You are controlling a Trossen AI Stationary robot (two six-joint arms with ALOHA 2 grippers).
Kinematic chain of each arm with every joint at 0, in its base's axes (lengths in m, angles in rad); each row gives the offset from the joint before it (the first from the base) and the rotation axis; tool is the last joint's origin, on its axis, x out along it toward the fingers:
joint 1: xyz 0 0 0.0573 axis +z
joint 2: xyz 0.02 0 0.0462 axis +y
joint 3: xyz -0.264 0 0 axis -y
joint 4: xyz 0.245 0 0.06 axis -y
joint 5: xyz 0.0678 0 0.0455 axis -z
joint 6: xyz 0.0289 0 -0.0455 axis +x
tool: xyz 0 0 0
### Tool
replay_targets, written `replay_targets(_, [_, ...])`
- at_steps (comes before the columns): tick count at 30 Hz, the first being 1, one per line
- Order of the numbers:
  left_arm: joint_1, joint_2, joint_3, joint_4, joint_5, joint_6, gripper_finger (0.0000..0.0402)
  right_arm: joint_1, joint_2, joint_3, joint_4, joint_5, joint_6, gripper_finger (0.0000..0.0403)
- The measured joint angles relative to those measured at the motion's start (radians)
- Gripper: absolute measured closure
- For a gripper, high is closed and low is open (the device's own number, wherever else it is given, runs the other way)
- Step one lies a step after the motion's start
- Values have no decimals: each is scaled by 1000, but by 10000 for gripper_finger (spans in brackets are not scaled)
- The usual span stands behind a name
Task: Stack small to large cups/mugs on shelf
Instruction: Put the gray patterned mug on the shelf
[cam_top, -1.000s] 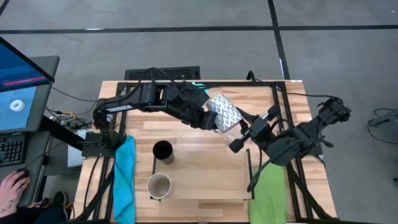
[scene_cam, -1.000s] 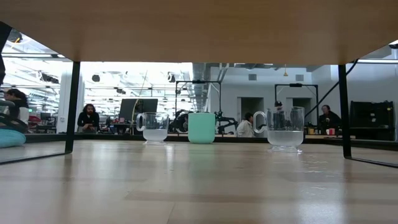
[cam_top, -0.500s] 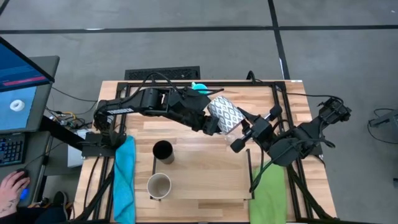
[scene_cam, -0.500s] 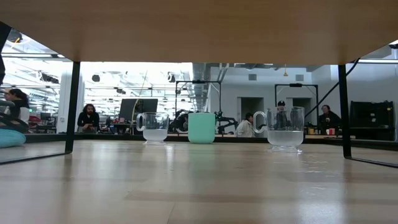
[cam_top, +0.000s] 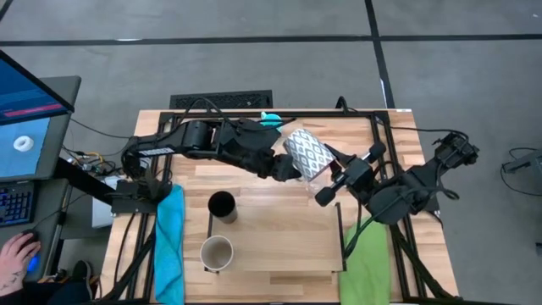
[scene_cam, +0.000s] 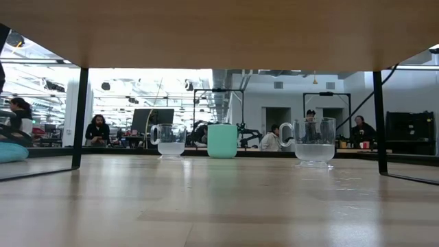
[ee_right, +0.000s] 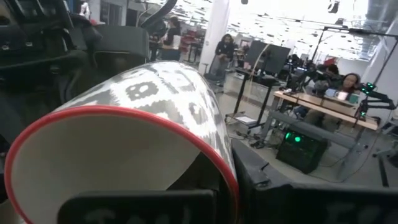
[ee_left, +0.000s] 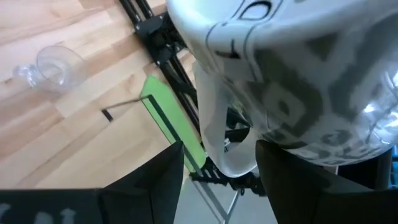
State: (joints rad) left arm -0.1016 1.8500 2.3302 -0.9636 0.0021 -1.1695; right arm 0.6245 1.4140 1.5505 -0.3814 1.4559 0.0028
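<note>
Patterned white mug (cam_top: 306, 154) tilted above the shelf's (cam_top: 279, 246) far edge, right gripper (cam_top: 327, 181) pinching its rim, left gripper (cam_top: 292, 169) fingers spread beside it, 2 cups below.

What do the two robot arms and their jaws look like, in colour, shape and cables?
Both arms are dark, nearly black, built of jointed blocky segments. The left arm carries black cables looping along its upper side, and the right arm has a thin cable trailing from its outer end. The left gripper ends in two flat, dark, rounded fingers. A white label shows on the left arm, and pale lettering on the gripper fingers.
</note>
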Motion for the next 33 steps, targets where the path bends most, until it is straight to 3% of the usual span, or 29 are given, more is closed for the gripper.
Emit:
replay_targets(4, [-18,-5,0,7,38,-25,208,-5,3,-1,-10,-8,-4,375])
replay_targets(10, [-26,-14,1,18,-59,-27,208,-13,2,-2,-2,5,-3,376])
replay_targets(17, [-38,-38,2,0,-17,-37,208,-3,3,-3,-107,-14,91,376])
replay_targets(21, [-66,-79,4,-34,-22,-27,208,20,4,-4,-174,-92,171,376])
replay_targets(28, [-108,-136,4,-53,-129,-13,208,22,2,-3,-255,-175,305,376])
replay_targets(33, [-116,-160,3,-84,-135,-3,208,15,1,-3,-382,-394,479,376])
